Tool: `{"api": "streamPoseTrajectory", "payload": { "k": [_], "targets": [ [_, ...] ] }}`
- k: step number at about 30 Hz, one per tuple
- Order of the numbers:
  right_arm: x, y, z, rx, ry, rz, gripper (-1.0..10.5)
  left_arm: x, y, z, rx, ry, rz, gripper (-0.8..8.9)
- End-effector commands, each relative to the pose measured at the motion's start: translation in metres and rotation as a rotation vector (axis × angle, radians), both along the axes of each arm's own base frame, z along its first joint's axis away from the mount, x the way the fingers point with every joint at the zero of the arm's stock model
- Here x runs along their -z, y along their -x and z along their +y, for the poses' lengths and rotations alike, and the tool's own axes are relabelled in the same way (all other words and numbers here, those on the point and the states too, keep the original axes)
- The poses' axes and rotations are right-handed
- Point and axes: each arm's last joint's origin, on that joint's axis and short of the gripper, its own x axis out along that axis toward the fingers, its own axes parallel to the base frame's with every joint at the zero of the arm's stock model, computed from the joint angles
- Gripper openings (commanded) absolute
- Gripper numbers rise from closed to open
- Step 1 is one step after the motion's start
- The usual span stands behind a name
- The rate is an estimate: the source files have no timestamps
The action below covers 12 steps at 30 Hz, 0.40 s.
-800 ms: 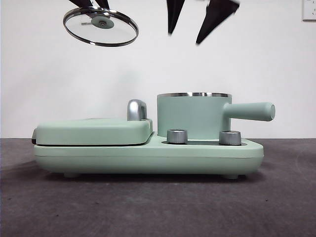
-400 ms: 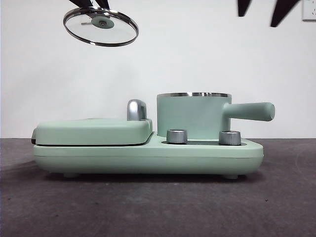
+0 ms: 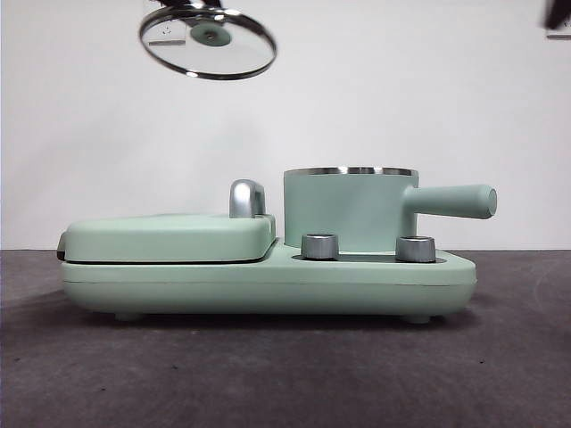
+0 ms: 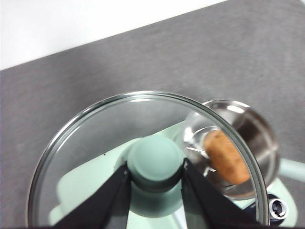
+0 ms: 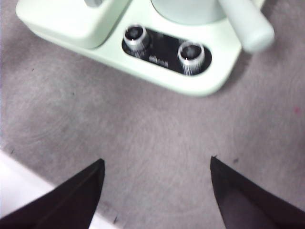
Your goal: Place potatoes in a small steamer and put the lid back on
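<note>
Left gripper (image 4: pixel 155 179) clamped on lid (image 4: pixel 81 157) knob, lid held tilted high above grill plate (image 3: pixel 169 236), potato (image 4: pixel 226 156) lying inside steamer (image 3: pixel 350 209), right gripper (image 5: pixel 157 186) jaws spread wide over bare table (image 5: pixel 157 138) near dials (image 5: pixel 190 52)
</note>
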Motion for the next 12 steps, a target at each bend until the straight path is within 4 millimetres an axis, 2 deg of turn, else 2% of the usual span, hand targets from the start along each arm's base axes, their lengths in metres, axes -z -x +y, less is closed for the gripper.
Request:
{"api": "streamPoseTrajectory", "payload": {
  "k": [1,7,12],
  "targets": [
    [-0.003,0.015,-0.008,0.009,-0.058,-0.065,3.5,-0.008,0.001,-0.014,0.04,0.025,-0.059,0.15],
    [-0.008,0.038,-0.022,0.008,-0.123,-0.177,3.5,0.005,0.002,-0.049,0.141,0.0,-0.061,0.15],
    [-0.01,0.046,-0.026,0.007,-0.144,-0.211,3.5,0.022,-0.002,-0.081,0.219,-0.022,-0.066,0.15]
  ]
}}
